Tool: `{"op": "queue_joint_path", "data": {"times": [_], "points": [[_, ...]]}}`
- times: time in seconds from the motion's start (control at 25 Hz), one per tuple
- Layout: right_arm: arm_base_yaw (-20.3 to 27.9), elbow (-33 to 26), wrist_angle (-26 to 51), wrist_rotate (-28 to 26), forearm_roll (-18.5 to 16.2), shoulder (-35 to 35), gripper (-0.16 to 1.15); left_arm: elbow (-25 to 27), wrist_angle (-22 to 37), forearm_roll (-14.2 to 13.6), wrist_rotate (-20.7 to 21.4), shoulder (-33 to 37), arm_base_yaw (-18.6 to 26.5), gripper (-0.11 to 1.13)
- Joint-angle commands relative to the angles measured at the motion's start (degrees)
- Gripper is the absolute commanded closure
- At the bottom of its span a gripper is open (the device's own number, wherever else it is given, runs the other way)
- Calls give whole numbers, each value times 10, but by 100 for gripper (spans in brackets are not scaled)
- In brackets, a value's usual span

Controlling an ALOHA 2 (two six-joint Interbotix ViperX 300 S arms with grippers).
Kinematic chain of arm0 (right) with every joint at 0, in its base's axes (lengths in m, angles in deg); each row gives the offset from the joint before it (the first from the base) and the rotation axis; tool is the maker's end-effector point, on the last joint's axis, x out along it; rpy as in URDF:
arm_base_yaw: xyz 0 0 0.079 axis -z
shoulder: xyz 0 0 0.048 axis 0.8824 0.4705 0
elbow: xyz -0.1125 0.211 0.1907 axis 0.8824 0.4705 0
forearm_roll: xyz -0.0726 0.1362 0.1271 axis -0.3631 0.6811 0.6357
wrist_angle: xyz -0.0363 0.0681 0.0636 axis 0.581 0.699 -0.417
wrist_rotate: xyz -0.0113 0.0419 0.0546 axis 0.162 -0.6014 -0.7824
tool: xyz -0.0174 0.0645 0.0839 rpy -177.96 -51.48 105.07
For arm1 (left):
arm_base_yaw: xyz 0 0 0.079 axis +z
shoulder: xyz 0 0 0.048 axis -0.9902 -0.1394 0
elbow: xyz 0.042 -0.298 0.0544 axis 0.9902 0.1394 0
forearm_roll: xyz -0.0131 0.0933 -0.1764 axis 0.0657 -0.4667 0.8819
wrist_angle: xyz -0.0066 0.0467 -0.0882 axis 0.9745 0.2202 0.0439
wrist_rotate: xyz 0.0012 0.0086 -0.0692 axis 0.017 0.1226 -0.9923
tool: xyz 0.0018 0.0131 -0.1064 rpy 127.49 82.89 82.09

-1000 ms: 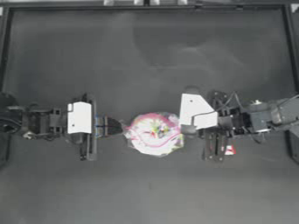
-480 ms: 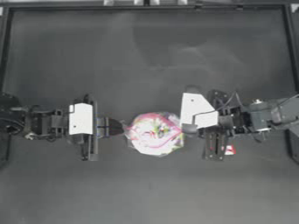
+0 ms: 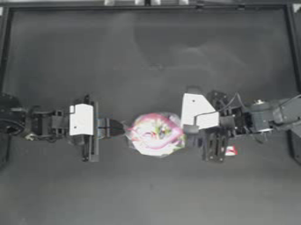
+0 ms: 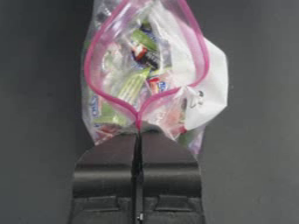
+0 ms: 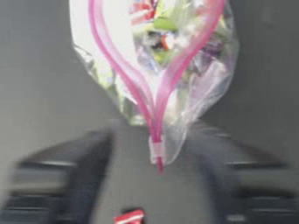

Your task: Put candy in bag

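Observation:
The bag (image 3: 156, 134), clear plastic with a pink seal strip and coloured sweets inside, is held up between both grippers in the middle of the table. My left gripper (image 3: 120, 129) is shut on the seal strip at the bag's left end (image 4: 138, 124). In the left wrist view the bag (image 4: 146, 65) has its mouth gaping in a loop. My right gripper (image 3: 190, 130) is at the bag's right end, and its blurred jaws stand apart on either side of the seal's tip (image 5: 158, 153). The candy (image 3: 231, 150), red with a white middle, lies on the table beneath the right arm. The right wrist view also shows the candy (image 5: 130, 215).
The dark table (image 3: 153, 57) stretches wide behind the arms and in front of them. A raised frame (image 3: 147, 5) borders the far edge. A white label (image 4: 210, 94) sticks to the bag's side.
Hardly anything has moved. The bag and both arms stay where they were; the right arm has shifted at most a touch to the right.

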Motion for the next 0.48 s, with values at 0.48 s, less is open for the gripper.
{"op": "queue_joint_path", "data": {"times": [0.48], "points": [[4,-31,25,3,3,-33,-1,-11,-4,-2,2,17,-1,95]]}}
